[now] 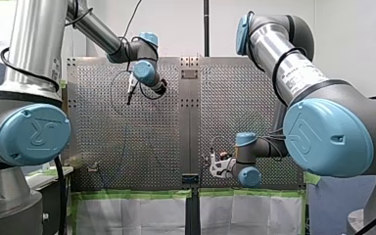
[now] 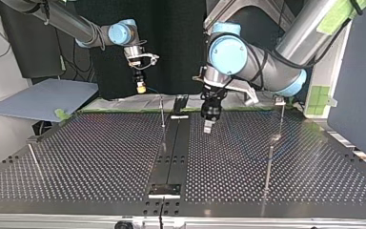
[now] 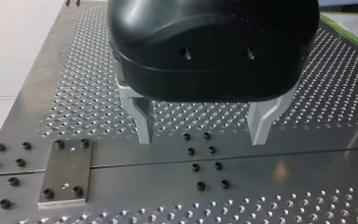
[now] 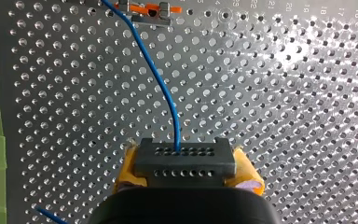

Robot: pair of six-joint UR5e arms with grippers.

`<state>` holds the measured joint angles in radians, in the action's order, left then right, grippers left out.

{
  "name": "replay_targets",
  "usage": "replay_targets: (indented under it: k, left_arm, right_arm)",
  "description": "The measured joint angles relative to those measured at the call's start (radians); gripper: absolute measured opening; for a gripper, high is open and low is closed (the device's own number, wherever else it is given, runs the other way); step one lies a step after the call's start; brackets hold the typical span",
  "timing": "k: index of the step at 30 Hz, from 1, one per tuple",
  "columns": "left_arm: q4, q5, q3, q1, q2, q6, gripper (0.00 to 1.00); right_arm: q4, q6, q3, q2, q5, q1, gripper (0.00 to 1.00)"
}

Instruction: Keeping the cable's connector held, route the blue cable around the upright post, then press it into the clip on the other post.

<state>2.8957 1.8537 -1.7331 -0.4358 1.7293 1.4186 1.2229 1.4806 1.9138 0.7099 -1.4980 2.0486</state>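
Right end effector has its yellow pads clamped on the dark connector. The blue cable runs from it over the counter toward an orange clip ahead. Left end effector is wide apart, empty, above the counter.

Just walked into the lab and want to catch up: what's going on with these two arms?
The right arm has its jaws, with yellow pads, shut on a dark connector. The blue cable runs from it across the perforated table to an orange-and-metal clamp ahead. The left arm hangs over the table's centre strip with jaws open and empty. I can't see the cable around any post.
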Motion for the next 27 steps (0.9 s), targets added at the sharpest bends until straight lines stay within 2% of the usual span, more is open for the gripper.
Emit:
replay_targets:
  k: [6,16,27]
  left_arm:
    - [-0.029,0.034,0.0,-0.001,0.023,-0.011,1.0]
    - [-0.098,0.115,0.0,0.03,0.096,-0.089,1.0]
    - [-0.192,0.211,0.0,0.049,0.105,-0.171,1.0]
  right_arm:
    - [0.0,0.0,0.0,0.001,0.0,0.0,0.0]
    - [0.002,0.0,0.0,0.0,0.001,0.0,0.0]
    - [0.007,0.0,0.0,0.0,0.001,0.0,0.0]
